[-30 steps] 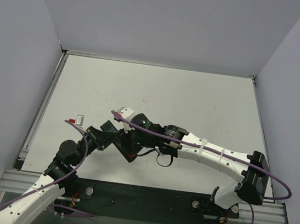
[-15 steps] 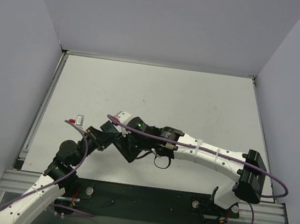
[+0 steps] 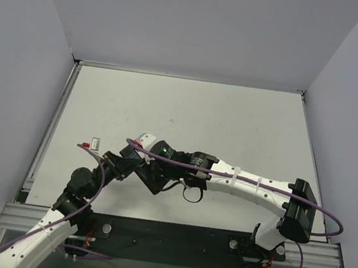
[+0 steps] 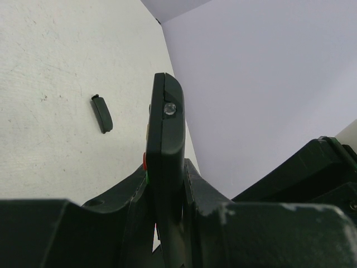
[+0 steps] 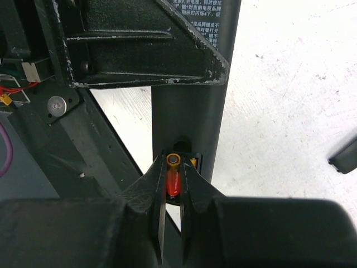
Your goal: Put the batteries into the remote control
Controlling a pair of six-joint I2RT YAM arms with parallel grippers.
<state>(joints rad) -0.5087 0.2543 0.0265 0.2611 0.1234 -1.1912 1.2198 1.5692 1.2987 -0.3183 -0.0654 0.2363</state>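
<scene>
The left jaws clamp the remote control (image 4: pixel 166 139) edge-on, black cover (image 4: pixel 102 113) lying nearby.

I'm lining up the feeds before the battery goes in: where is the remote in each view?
Top: cannot pick it out where the arms meet.
Left wrist: remote on edge, upright, centre.
Right wrist: dark vertical strip, centre.
Shared landmark: black cover on the table, in both wrist views.
</scene>
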